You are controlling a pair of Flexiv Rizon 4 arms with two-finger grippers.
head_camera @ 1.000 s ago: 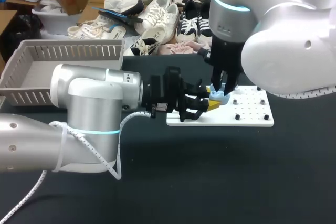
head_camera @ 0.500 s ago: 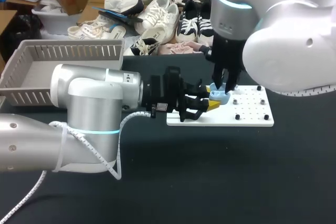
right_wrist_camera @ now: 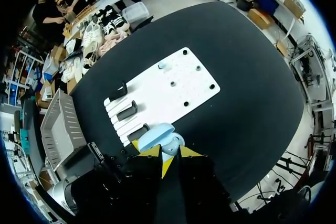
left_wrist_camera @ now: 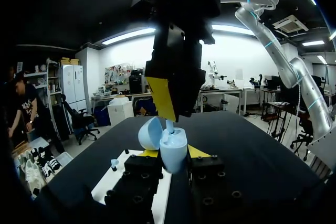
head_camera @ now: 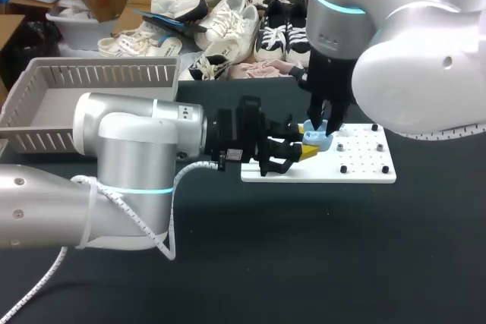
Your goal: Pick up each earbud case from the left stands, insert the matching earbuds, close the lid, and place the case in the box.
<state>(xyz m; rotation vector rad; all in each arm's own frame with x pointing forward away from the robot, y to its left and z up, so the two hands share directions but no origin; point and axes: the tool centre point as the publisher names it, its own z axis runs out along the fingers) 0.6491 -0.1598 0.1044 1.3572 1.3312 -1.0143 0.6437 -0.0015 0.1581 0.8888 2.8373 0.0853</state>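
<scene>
While the left gripper [left_wrist_camera: 173,153] clamps the open blue case [left_wrist_camera: 172,142], the right gripper [right_wrist_camera: 169,152] hangs over it. Its own grip cannot be told.

My black tabletop [head_camera: 319,256] bears a flat white perforated board [head_camera: 364,158]. A grey slatted plastic basket [head_camera: 99,75] sits on it, well apart from that board.

Pale blue earbud case [left_wrist_camera: 173,153], lid open, apparently upright

Even overhead light fills the head view; the white shell of the right arm [head_camera: 414,73] glares softly, and the black counter [head_camera: 304,263] looks matte. The left wrist view is dim, backlit by ceiling strips [left_wrist_camera: 128,35].
</scene>
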